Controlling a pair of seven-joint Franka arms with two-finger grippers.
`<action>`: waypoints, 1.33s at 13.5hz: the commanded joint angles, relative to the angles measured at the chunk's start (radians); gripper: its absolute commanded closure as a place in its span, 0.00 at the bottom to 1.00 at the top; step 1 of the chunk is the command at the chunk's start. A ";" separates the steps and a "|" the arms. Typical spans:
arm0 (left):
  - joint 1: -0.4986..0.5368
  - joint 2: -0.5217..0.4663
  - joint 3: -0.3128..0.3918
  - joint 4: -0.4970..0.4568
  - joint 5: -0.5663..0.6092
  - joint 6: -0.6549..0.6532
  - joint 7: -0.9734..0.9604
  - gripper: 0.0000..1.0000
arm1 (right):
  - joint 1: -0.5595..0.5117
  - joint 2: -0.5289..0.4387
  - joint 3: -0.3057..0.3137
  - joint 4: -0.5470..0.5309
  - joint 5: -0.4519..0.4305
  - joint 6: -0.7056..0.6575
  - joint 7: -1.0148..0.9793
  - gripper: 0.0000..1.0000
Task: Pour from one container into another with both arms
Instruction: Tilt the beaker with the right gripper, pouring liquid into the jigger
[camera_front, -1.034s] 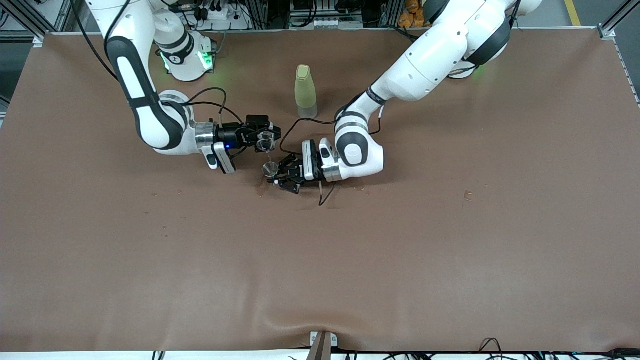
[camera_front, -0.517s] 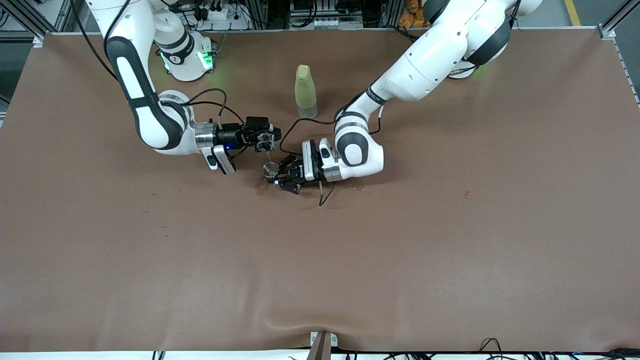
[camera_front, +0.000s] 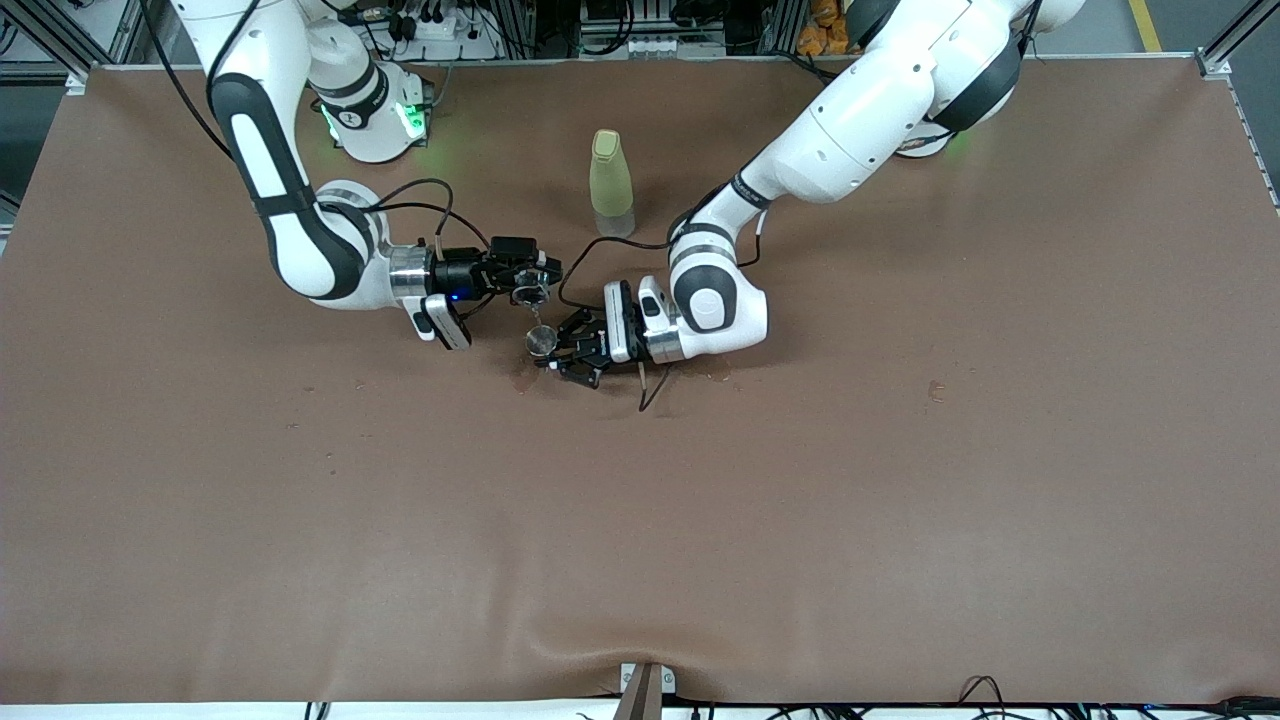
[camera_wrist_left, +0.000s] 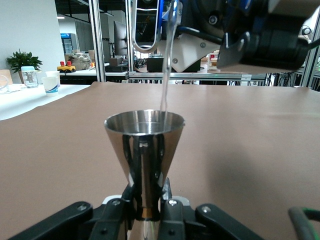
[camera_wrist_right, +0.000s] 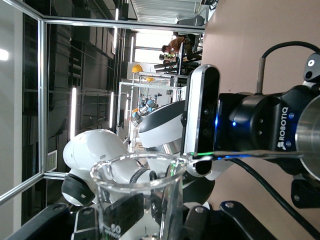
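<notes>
Beaker (camera_front: 530, 292), glass, was clamped tilted in the right gripper (camera_front: 527, 285), at twelve o'clock above the steel jigger (camera_front: 541, 342). Left gripper (camera_front: 556, 350) was clamped on the jigger's waist, upright. A thin liquid stream (camera_wrist_left: 165, 80) ran into the jigger. A green bottle (camera_front: 611, 175) stood nearby.

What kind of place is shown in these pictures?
Probably a robotics laboratory or workshop: two robot arms work at a table under a brown cover, metal frame posts and workbenches stand around, and a yellow helmet rests on shelving.
</notes>
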 joint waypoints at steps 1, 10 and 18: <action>-0.009 0.004 0.002 0.008 -0.033 0.003 0.015 1.00 | 0.021 -0.027 -0.008 -0.017 0.031 0.015 0.035 1.00; -0.011 0.007 0.002 0.007 -0.042 0.003 0.015 1.00 | 0.021 -0.027 -0.008 -0.017 0.058 0.017 0.170 1.00; -0.009 0.007 0.002 0.007 -0.042 0.003 0.015 1.00 | 0.021 -0.028 -0.008 -0.016 0.071 0.038 0.303 1.00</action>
